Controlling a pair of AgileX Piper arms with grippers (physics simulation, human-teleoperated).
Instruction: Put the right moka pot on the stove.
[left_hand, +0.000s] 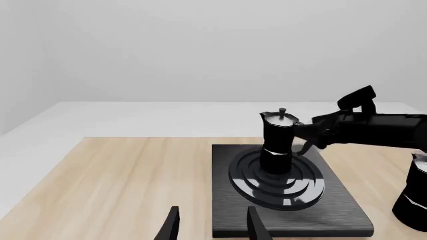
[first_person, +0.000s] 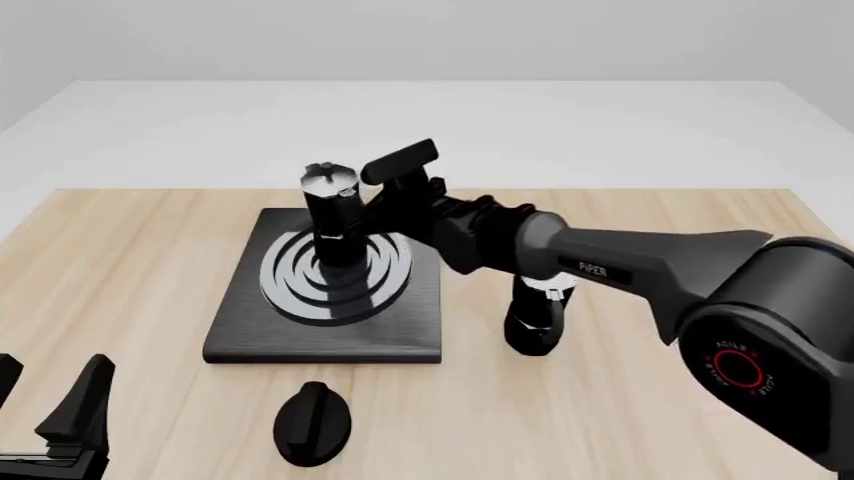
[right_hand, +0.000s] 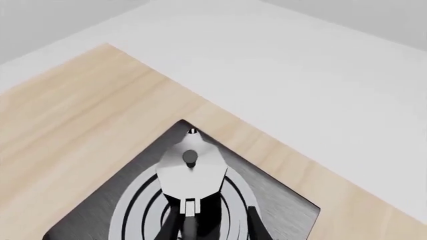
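Observation:
A black faceted moka pot (first_person: 331, 215) with a silver lid stands upright on the middle of the stove's rings (first_person: 400, 320). It also shows in the left wrist view (left_hand: 277, 145) and from above in the right wrist view (right_hand: 190, 172). My right gripper (first_person: 374, 205) is at the pot's handle side. Its fingers (right_hand: 255, 222) stand wide apart on either side of the handle, so it is open. My left gripper (left_hand: 212, 225) is open and empty near the table's front left (first_person: 51, 385).
A second near-identical moka pot (first_person: 537, 320) stands on the wooden table just right of the stove, under my right arm; it also shows in the left wrist view (left_hand: 413, 200). A small black round knob (first_person: 311, 423) lies in front of the stove.

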